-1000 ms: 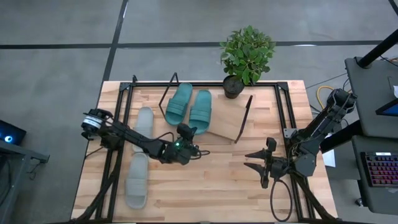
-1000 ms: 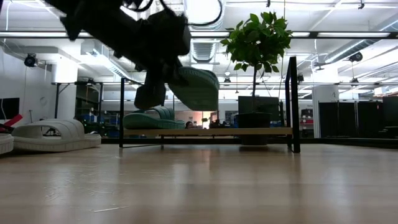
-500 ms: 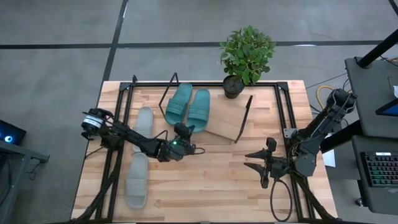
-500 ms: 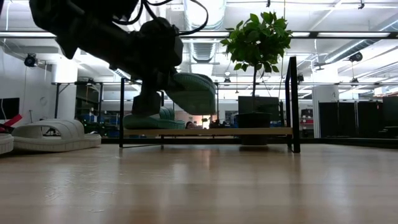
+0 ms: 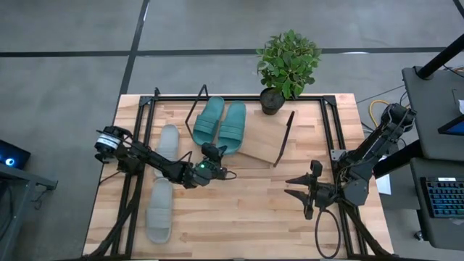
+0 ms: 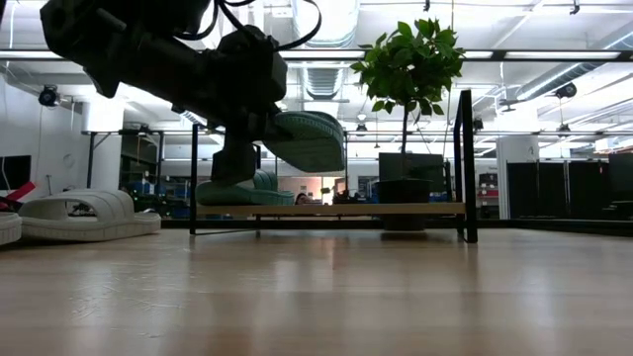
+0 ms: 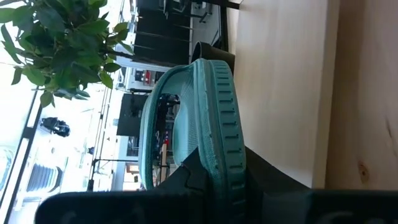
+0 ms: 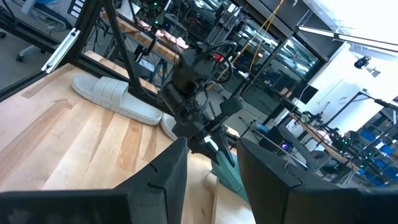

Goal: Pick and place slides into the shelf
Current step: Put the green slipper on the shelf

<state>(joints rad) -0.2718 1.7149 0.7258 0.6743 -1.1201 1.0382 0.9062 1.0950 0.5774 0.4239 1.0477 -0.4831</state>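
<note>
My left gripper (image 5: 215,154) reaches over the table's middle and is shut on one teal slide (image 5: 234,125), held up over the shelf (image 5: 262,143). In the low view this slide (image 6: 309,140) hangs well above the shelf board (image 6: 396,209). The other teal slide (image 5: 209,119) lies sole down on the slanted board, at its left part. Two grey slides (image 5: 168,141) (image 5: 159,210) lie on the tabletop to the left. My right gripper (image 5: 292,187) waits open near the table's right side, touching nothing. My left gripper pinches the teal slide's near end (image 7: 219,167) between its two fingers (image 7: 186,182), one on each face of the sole. The fingers come roughly level from the table's near left, along the slide's length. The slide is lifted clear of the shelf and sticks out beyond the fingers.
A potted plant (image 5: 288,65) stands at the table's far edge, just behind the shelf's right end. Black metal end frames (image 6: 465,163) rise at both ends of the shelf. Bare wood lies between the two grippers and along the near edge.
My left gripper has drawn slightly toward the table's left, still shut on the teal slide. The slide has stayed lifted above the shelf board.
</note>
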